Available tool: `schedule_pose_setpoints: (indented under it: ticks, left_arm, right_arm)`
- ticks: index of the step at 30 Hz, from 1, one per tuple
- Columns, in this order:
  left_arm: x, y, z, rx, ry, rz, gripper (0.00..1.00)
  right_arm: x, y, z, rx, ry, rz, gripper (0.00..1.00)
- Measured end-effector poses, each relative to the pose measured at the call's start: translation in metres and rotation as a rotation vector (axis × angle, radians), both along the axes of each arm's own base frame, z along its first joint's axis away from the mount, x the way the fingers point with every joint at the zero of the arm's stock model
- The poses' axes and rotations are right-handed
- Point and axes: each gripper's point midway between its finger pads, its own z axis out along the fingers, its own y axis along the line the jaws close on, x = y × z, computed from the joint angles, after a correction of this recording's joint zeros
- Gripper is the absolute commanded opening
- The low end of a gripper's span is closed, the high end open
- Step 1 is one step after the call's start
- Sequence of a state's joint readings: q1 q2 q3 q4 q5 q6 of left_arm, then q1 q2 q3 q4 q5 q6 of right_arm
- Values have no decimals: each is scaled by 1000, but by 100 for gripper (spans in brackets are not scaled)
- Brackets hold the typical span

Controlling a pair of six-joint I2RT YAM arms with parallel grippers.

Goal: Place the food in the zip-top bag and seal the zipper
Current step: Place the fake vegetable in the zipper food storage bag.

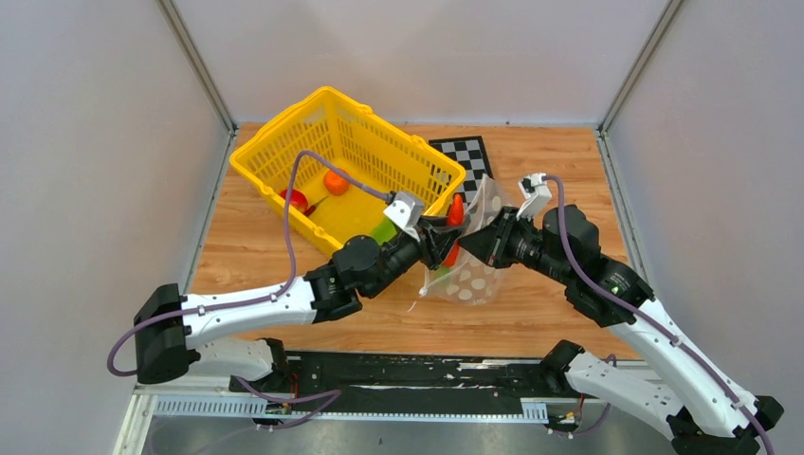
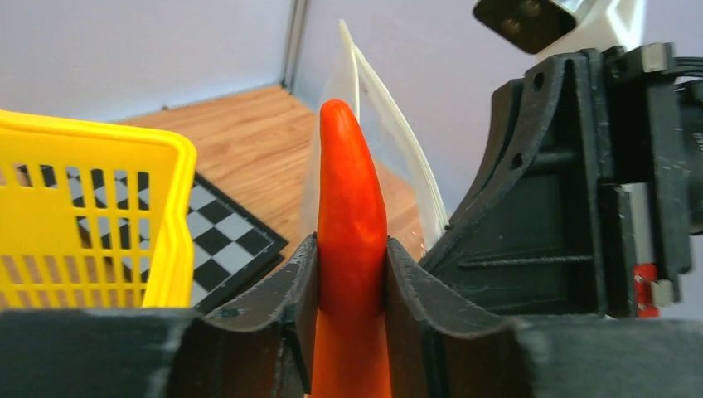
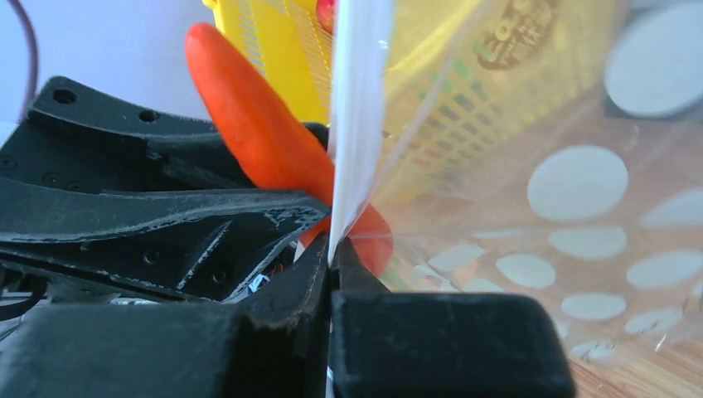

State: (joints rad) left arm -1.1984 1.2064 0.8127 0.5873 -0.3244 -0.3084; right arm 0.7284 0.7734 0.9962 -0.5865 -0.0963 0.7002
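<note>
Left wrist view shows the left jaws (image 2: 351, 253) clenched on an orange-red toy vegetable (image 2: 351, 191), carrot or chili I cannot tell, gripped mid-body with its rounded tip pointing up. Just behind it rises the zip-top bag (image 2: 390, 133). The right jaws (image 3: 333, 259) are pinched shut on the bag's pale zipper (image 3: 358, 116) edge and hold the dotted bag upright. From above, the bag's bottom hangs above the wooden surface (image 1: 246, 261), just beside the yellow basket (image 1: 280, 123).

The main risk is a release on the wrong side of the film. In the right wrist view most of the vegetable lies beside the zipper strip, and I cannot tell whether its lower end is inside the mouth or only seen through the plastic. If it is let go outside, it will drop to the surface.

The bag is held by one edge only, so the mouth may gape very little, and a push from the vegetable could fold the wall or drag the film out of the right jaws.

Both sets of jaws are almost touching, so any sideways correction could knock them together.

An orange (image 1: 336, 182) and a red piece (image 1: 296, 199) lie in the basket, not yet bagged.
</note>
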Motion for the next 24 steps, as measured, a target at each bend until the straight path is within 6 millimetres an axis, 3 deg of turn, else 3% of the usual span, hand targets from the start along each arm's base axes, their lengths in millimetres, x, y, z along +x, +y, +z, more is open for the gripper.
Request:
schedule_pose_setpoints:
  ticks: [3, 6, 9, 12, 18, 21, 24]
  left_arm:
    - [8, -7, 2, 80, 2, 15, 54]
    - [7, -15, 8, 127, 13, -1, 52]
    - [3, -16, 11, 158, 15, -21, 56]
    - [1, -13, 4, 189, 19, -29, 57]
    - [-2, -2, -3, 240, 24, -23, 66]
    - [1, 4, -9, 288, 33, 1, 67]
    - [3, 8, -15, 334, 43, 17, 56]
  right_arm:
    - [3, 2, 3, -2, 0, -2, 0]
    - [2, 0, 0, -11, 11, -2, 0]
    - [1, -2, -4, -24, 19, -12, 0]
    - [0, -6, -5, -32, 22, -24, 0]
    - [-2, -12, -1, -14, 19, -49, 0]
    - [-9, -16, 7, 23, 8, -49, 0]
    - [-15, -22, 14, 10, 11, -46, 0]
